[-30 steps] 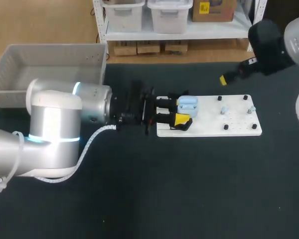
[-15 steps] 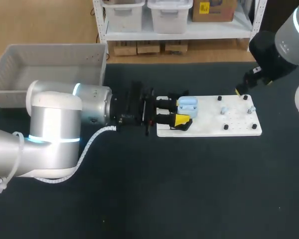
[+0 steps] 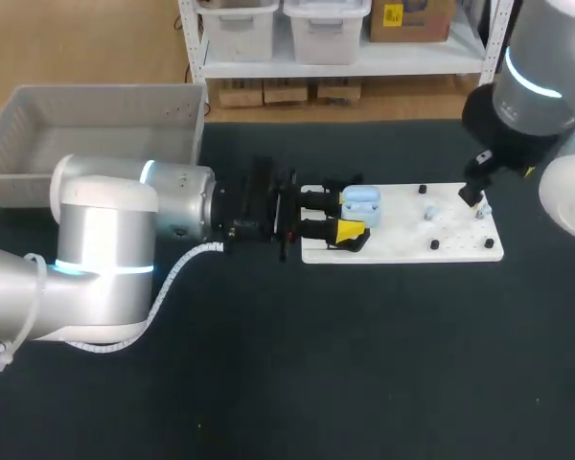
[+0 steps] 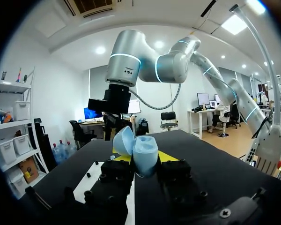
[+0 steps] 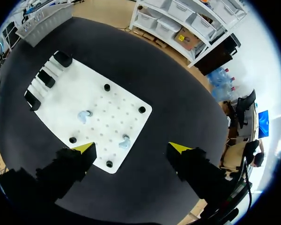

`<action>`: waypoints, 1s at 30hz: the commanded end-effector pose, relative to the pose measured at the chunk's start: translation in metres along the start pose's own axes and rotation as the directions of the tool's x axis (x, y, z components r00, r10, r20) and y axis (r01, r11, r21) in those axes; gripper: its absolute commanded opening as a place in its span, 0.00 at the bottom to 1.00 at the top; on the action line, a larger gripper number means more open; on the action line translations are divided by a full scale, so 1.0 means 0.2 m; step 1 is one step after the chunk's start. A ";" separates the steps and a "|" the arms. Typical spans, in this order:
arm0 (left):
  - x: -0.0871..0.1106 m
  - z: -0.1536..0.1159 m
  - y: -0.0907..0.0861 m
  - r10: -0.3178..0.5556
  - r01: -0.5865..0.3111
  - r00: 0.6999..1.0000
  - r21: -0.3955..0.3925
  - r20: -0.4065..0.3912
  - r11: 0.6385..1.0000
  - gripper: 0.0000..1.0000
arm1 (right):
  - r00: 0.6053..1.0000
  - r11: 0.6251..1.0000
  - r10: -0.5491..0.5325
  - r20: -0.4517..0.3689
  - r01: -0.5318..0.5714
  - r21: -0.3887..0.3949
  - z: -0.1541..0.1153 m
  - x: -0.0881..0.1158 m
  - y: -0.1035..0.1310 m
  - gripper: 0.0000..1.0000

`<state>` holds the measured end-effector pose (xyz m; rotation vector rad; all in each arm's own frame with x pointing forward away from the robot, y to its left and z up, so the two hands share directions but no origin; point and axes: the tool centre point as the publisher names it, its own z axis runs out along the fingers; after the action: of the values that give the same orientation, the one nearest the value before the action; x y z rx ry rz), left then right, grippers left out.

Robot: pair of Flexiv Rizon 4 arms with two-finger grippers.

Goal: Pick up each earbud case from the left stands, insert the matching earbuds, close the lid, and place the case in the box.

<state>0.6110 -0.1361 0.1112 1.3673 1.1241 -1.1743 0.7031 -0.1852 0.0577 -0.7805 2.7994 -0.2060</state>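
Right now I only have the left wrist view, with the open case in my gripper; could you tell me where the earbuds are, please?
Observer: The earbuds lie apart on the board, beyond the stands.
Operator: Thank you. Is the right gripper near either one?
Observer: Yes. The right gripper hangs open over the end earbud, the one at the board's end farthest from the stands.
Operator: And where is the box, please?
Observer: The box sits at the table's back left corner, behind the left arm.
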 end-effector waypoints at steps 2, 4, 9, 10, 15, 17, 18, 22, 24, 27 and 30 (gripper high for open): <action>0.00 0.00 -0.01 0.003 -0.003 1.000 -0.007 0.002 1.000 0.00 | 1.000 1.000 -0.007 -0.020 0.007 -0.012 0.04 -0.01 0.02 1.00; 0.00 0.00 -0.01 0.003 -0.003 1.000 -0.007 0.002 1.000 0.00 | 1.000 1.000 -0.007 -0.024 0.007 -0.013 0.05 -0.01 0.02 1.00; 0.00 0.00 -0.01 0.003 -0.003 1.000 -0.007 0.002 1.000 0.00 | 1.000 1.000 0.001 -0.027 -0.001 -0.017 0.05 0.00 0.02 1.00; 0.00 0.00 -0.01 0.003 -0.003 1.000 -0.007 0.002 1.000 0.00 | 1.000 1.000 0.001 -0.027 -0.001 -0.017 0.05 0.00 0.02 1.00; 0.00 0.00 -0.01 0.003 -0.003 1.000 -0.007 0.002 1.000 0.00 | 1.000 1.000 0.001 -0.027 -0.001 -0.017 0.05 0.00 0.02 1.00; 0.00 0.00 -0.01 0.003 -0.003 1.000 -0.007 0.002 1.000 0.00 | 1.000 1.000 0.001 -0.027 -0.001 -0.017 0.05 0.00 0.02 1.00; 0.00 0.00 -0.01 0.003 -0.003 1.000 -0.007 0.002 1.000 0.00 | 1.000 1.000 0.001 -0.027 -0.001 -0.017 0.05 0.00 0.02 1.00; 0.00 0.00 -0.01 0.003 -0.003 1.000 -0.007 0.002 1.000 0.00 | 1.000 1.000 0.001 -0.027 -0.001 -0.017 0.05 0.00 0.02 1.00; 0.00 0.00 -0.01 0.003 -0.003 1.000 -0.007 0.002 1.000 0.00 | 1.000 1.000 0.001 -0.027 -0.001 -0.017 0.05 0.00 0.02 1.00; 0.00 0.00 -0.01 0.003 -0.003 1.000 -0.007 0.002 1.000 0.00 | 1.000 1.000 0.001 -0.027 -0.001 -0.017 0.05 0.00 0.02 1.00; 0.00 0.00 -0.01 0.003 -0.003 1.000 -0.007 0.002 1.000 0.00 | 0.999 1.000 0.002 -0.040 -0.002 -0.014 0.06 0.00 0.00 1.00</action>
<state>0.6110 -0.1361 0.1112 1.3671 1.1242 -1.1743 0.7038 -0.1852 0.0456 -0.7910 2.8415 -0.2004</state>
